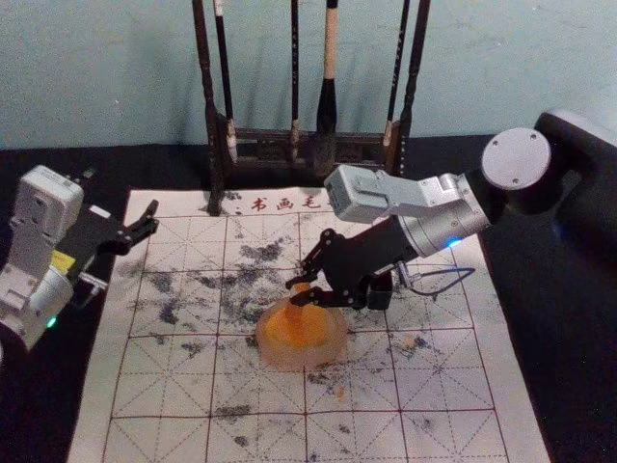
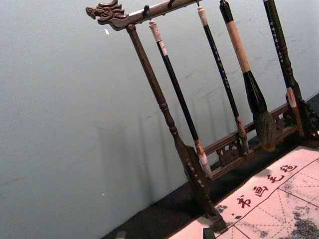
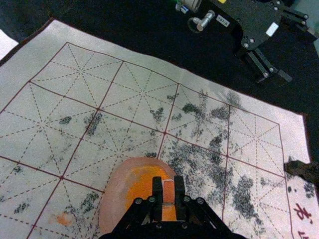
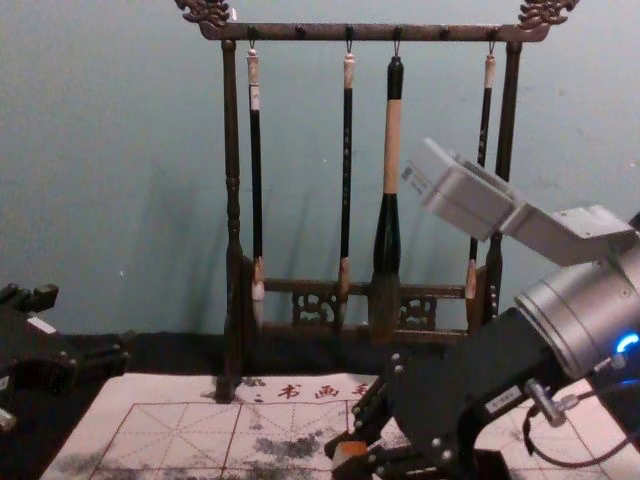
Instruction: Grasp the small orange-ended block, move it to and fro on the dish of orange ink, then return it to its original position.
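Note:
My right gripper (image 1: 296, 291) reaches in from the right, shut on the small block (image 1: 299, 296) over the dish (image 1: 328, 356) of orange ink. In the chest view the block (image 4: 349, 453), with an orange top, is between its fingertips. The right wrist view has the gripper (image 3: 168, 187) pinching the block above the orange ink (image 3: 141, 185); the block's lower end is hidden, so contact with the ink cannot be told. My left gripper (image 4: 88, 328) is parked at the left, open and empty; its tips show at the lower edge of the left wrist view.
A dark wooden rack (image 1: 214, 145) with several hanging brushes stands behind the dish, in front of the wall. The gridded mat (image 1: 164, 386) under the dish bears black ink smudges and small orange spots. Black cloth (image 1: 58, 405) surrounds the mat.

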Motion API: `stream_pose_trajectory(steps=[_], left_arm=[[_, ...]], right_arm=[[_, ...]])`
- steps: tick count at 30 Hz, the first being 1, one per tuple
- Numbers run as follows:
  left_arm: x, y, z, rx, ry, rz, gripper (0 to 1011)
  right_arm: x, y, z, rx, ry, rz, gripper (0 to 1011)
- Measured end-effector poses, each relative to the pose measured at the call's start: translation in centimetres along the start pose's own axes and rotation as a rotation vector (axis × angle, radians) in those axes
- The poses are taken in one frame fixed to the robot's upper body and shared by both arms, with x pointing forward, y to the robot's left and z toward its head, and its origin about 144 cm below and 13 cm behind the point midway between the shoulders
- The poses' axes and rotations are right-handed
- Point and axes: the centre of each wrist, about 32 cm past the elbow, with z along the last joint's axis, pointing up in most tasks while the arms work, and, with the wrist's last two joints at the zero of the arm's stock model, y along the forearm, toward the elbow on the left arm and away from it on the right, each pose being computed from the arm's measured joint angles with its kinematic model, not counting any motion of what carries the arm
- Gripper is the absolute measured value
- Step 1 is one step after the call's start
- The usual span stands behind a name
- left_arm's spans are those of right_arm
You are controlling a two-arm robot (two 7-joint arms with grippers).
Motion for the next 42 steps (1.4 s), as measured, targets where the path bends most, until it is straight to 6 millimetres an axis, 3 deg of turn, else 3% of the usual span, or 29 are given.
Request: stream_pose_trajectory(steps=[27,42], left_arm=[[0.0,0.0,0.0,0.0,0.0,0.0,1001],[0.0,0.0,0.0,0.0,0.0,0.0,1001]], right_arm=[[-0.5,-0.8,-0.2,-0.001,0.006,-0.025,133],[-1.5,-3.1,1.9,0.049,-0.042,-0.078,133]])
